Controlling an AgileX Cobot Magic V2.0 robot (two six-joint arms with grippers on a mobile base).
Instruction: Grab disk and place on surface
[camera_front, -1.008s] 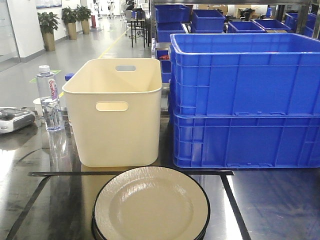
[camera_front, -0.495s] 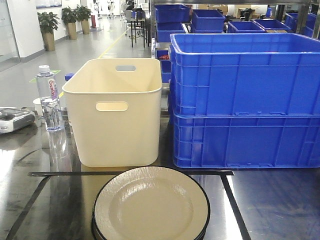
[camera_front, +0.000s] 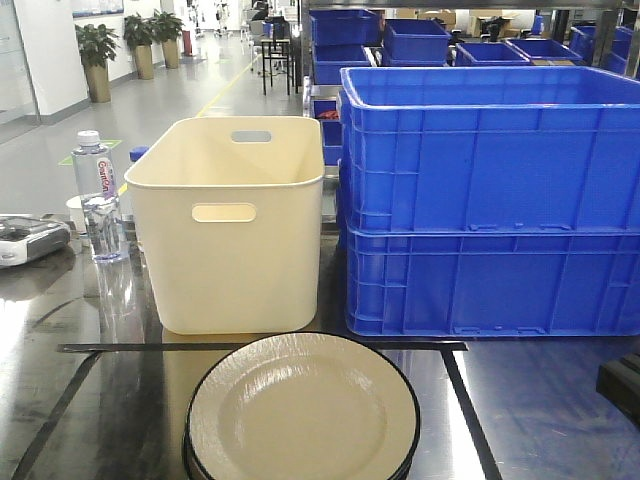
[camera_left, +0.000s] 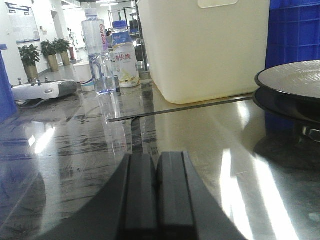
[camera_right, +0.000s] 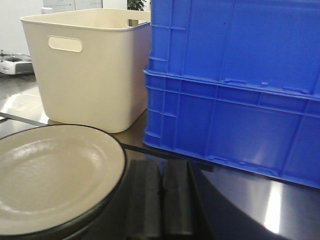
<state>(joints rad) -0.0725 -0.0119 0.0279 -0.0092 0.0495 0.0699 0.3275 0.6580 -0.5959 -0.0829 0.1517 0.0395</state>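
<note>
Now a dark part of the right arm (camera_front: 620, 388) shows at the front view's right edge, absent 0.5 s ago; otherwise unchanged. Cream round plate w/ black rim (camera_front: 301, 410) tops a stack on the dark grey glossy table (camera_front: 540, 410), inside the black tape rectangle (camera_front: 462, 400). Right hand (camera_right: 160, 192) closed, well above and right of the plate (empty). Left hand (camera_left: 156, 175) closed too, low over table. Behind: cream plastic bin (camera_front: 232, 235), stacked blue crates (camera_front: 490, 200), water bottle (camera_front: 98, 195).

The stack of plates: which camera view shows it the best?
The exterior front-facing view shows the stack of plates best: almost the whole top plate from above, inside the taped rectangle. The right wrist view shows only its right part, close. The left wrist view shows only its edge, side-on, at the right border.
</note>
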